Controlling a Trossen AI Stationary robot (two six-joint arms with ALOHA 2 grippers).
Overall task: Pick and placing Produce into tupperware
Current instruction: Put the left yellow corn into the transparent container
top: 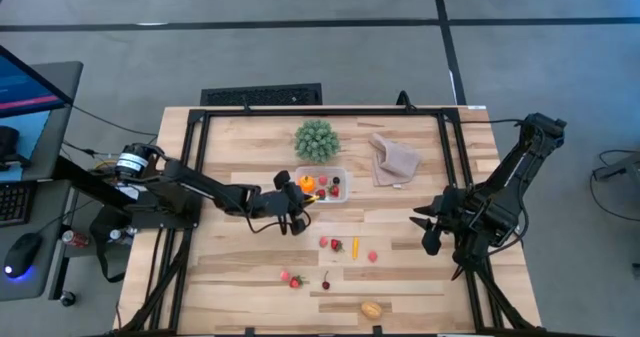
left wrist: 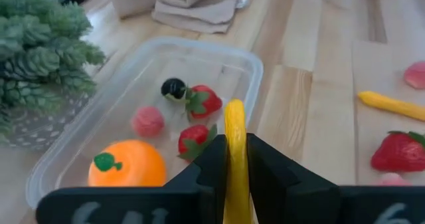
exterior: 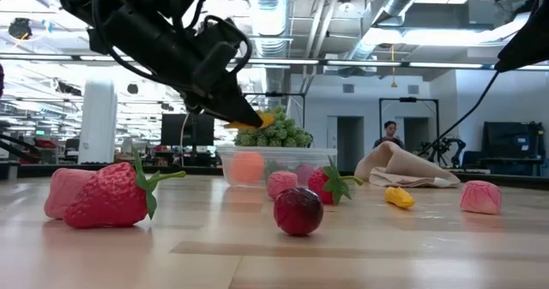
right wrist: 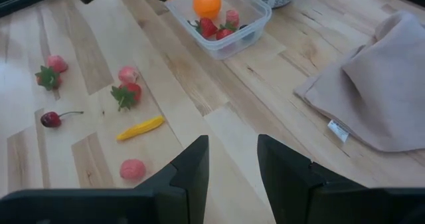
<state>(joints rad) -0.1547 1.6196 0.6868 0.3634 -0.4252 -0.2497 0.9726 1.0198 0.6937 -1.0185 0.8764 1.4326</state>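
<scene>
Left claw (left wrist: pixel 236 167) clamped on a slim yellow piece (left wrist: pixel 234 141), poised just over the near rim of the tupperware (left wrist: pixel 252 64), tips angled down toward it. Inside the tupperware: an orange (left wrist: pixel 127 164), two strawberries (left wrist: pixel 203 102), a pink berry (left wrist: pixel 147 121) and a small dark fruit (left wrist: pixel 173 88). Just beyond it, touching or nearly so, the green spiky plant (top: pixel 316 139); to the side of that, a crumpled beige cloth (top: pixel 394 160). Scattered on the bench (top: pixel 240 267) short of the container: a strawberry (top: pixel 335 245) beside a pink piece (top: pixel 324 242), a yellow strip (top: pixel 354 247), another pink piece (top: pixel 373 257), a second strawberry (top: pixel 294 281), a cherry (top: pixel 325 284) and a tan oval fruit (top: pixel 371 309) near the front edge. Right claw (right wrist: pixel 230 161) parted a little and holding nothing, hanging over the bench's right side, well apart from the tupperware.
</scene>
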